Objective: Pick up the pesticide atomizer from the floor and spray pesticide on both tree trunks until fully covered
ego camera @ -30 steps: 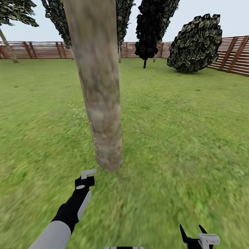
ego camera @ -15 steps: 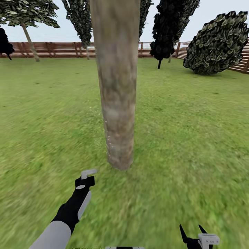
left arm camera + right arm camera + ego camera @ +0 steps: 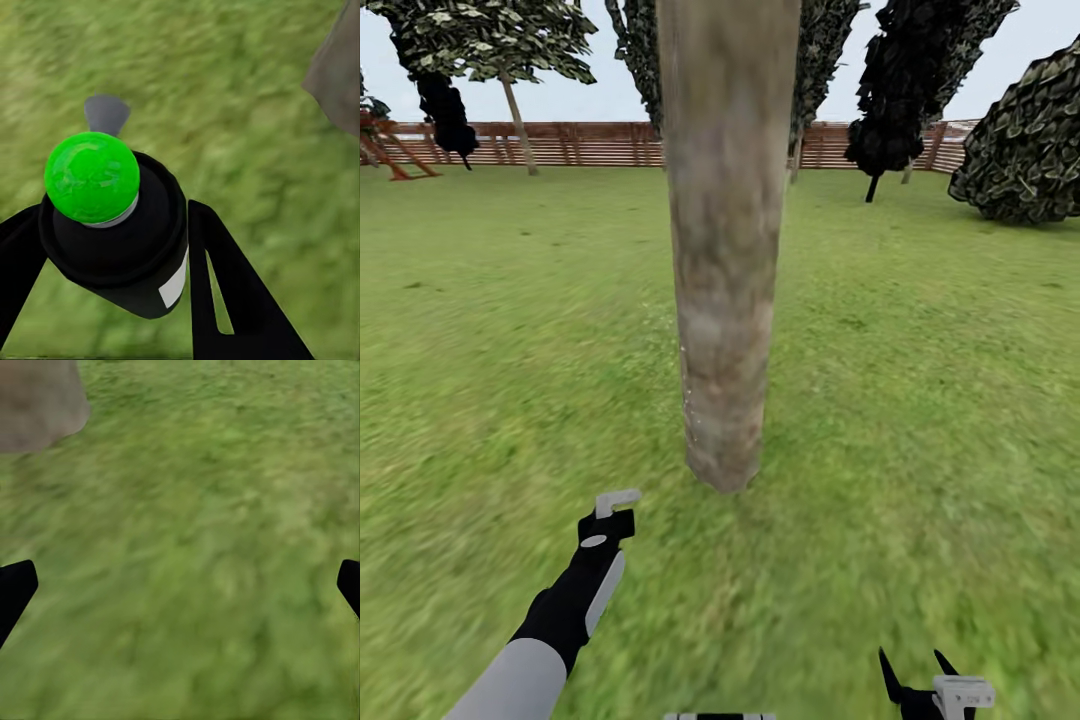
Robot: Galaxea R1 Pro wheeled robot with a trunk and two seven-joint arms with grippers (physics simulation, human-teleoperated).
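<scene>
The near tree trunk (image 3: 725,300), thick and mottled grey-beige, rises from the grass straight ahead. Small pale specks dot its lower left edge. My left gripper (image 3: 608,520) sits low, left of the trunk's base and a little short of it, shut on the pesticide atomizer (image 3: 112,225). The atomizer is a black bottle with a bright green cap, and its whitish nozzle (image 3: 617,498) points toward the trunk. My right gripper (image 3: 918,672) hangs open over grass at the lower right, with the trunk's base (image 3: 37,401) off to one side. A second pale-trunked tree (image 3: 517,125) stands far back on the left.
Green lawn (image 3: 920,400) spreads all around the trunk. A brown slat fence (image 3: 590,143) closes the far side. Dark bushes (image 3: 1025,150) and dark narrow trees (image 3: 905,90) stand at the back right.
The whole picture has shifted right and the trunk now looks upright, so the camera has turned left. Both arms keep their places in the view.
</scene>
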